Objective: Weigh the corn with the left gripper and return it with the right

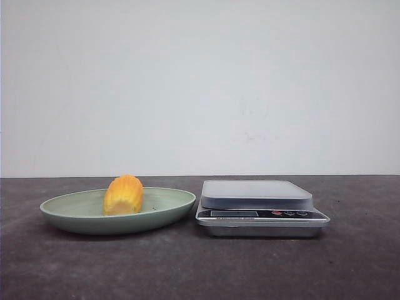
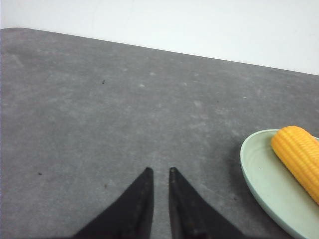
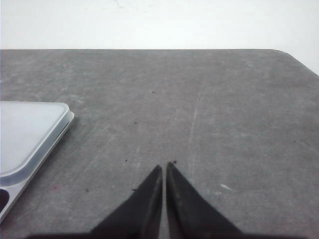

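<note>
The corn (image 1: 124, 195), a stubby yellow-orange cob, lies on a pale green plate (image 1: 75, 206) left of the middle of the table. It also shows in the left wrist view (image 2: 299, 157), on the plate (image 2: 259, 174). Neither gripper shows in the front view. My left gripper (image 2: 160, 171) hangs over bare table, off to the side of the plate, its fingers almost together with a narrow gap and nothing between them. My right gripper (image 3: 164, 165) hangs over bare table beside the scale, its fingers together and empty.
A silver kitchen scale (image 1: 256, 195) with a grey weighing platform stands right beside the plate; its corner shows in the right wrist view (image 3: 30, 134). The table is dark grey with a white wall behind.
</note>
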Action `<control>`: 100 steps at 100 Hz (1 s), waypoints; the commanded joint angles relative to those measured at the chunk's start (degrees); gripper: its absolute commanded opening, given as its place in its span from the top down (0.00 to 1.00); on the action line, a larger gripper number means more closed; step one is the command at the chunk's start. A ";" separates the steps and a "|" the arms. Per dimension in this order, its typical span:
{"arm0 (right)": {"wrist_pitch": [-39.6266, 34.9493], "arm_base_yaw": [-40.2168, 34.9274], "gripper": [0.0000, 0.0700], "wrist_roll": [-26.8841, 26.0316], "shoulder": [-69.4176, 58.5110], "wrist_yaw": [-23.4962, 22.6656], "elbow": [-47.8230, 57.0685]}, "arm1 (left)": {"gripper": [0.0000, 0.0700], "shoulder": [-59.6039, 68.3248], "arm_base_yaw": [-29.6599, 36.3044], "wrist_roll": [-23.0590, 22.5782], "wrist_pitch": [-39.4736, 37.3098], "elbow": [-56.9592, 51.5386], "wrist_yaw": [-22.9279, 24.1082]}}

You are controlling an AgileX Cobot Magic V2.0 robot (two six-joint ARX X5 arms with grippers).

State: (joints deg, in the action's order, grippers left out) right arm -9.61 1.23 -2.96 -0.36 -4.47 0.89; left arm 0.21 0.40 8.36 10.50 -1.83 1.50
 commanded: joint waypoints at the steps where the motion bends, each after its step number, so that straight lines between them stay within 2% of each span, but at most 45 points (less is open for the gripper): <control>1: 0.52 0.02 0.99 -0.02 0.13 -0.17 -0.13 | 0.98 -0.02 -0.07 -0.35 -0.17 1.01 -0.04; 26: -0.11 0.02 0.99 -2.08 0.13 -0.17 -0.13 | 0.98 -0.02 -0.07 0.50 -0.94 1.01 -0.04; 36: -0.11 0.02 0.99 -3.23 0.13 -0.02 -0.13 | 0.98 -0.02 -0.07 3.89 -0.09 1.01 -0.04; 55: -0.07 0.02 0.99 -5.68 0.13 -0.02 -0.13 | 0.98 0.96 -0.07 3.17 0.48 1.03 1.36; 71: -0.55 0.02 0.99 -9.35 0.04 0.00 2.91 | 0.98 1.03 -0.07 6.60 1.20 -0.46 1.92; 78: -0.63 0.02 0.99 -10.08 -0.63 0.61 6.38 | 0.98 1.70 0.00 9.11 1.92 -3.52 1.64; 88: -3.54 0.02 1.00 -13.86 -4.28 0.83 13.79 | 0.98 3.87 0.00 14.16 1.31 -11.96 0.07; 91: -5.40 0.02 1.00 -13.99 -5.99 0.79 16.52 | 0.98 5.25 0.00 14.01 0.79 -15.08 0.07; 100: -10.21 0.02 0.99 -13.14 -12.04 0.81 24.85 | 0.98 11.93 -0.02 9.88 2.82 -25.46 0.13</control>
State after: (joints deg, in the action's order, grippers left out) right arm -17.50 1.23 -15.14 -8.78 -3.66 20.93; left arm 7.97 0.40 20.10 13.34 -19.31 1.58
